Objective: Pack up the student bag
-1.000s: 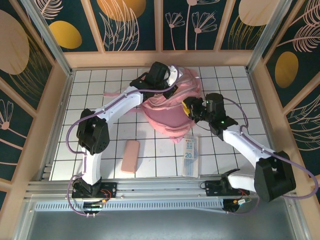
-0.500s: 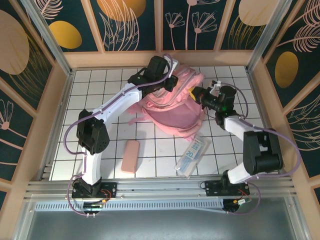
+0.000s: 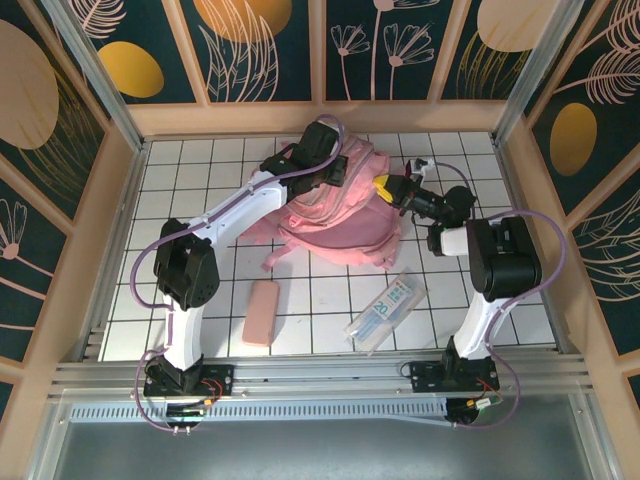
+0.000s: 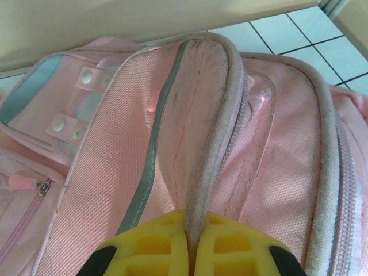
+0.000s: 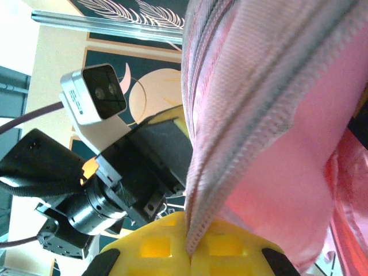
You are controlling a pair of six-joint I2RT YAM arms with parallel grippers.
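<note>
The student bag (image 3: 340,215), a large soft pink backpack, lies at the back middle of the tiled table. My left gripper (image 3: 338,160) is shut on a grey-edged zipper rim at the bag's far side; in the left wrist view that rim (image 4: 207,144) runs down between the yellow pads (image 4: 155,247). My right gripper (image 3: 385,188) is shut on the bag's right edge. In the right wrist view a pink zipper band (image 5: 230,144) hangs pinched between its yellow pads (image 5: 155,247), with the left arm's wrist (image 5: 121,178) behind it.
A small pink pencil case (image 3: 262,312) lies on the table front left of the bag. A clear plastic pack (image 3: 387,310) with blue print lies front right. Wooden walls enclose the table on three sides, and the right arm folds close to the right wall.
My right gripper has shut on the bag's right edge and swung back toward the far right. The bag has been pulled wider and shifted back. The clear pack has turned askew.
</note>
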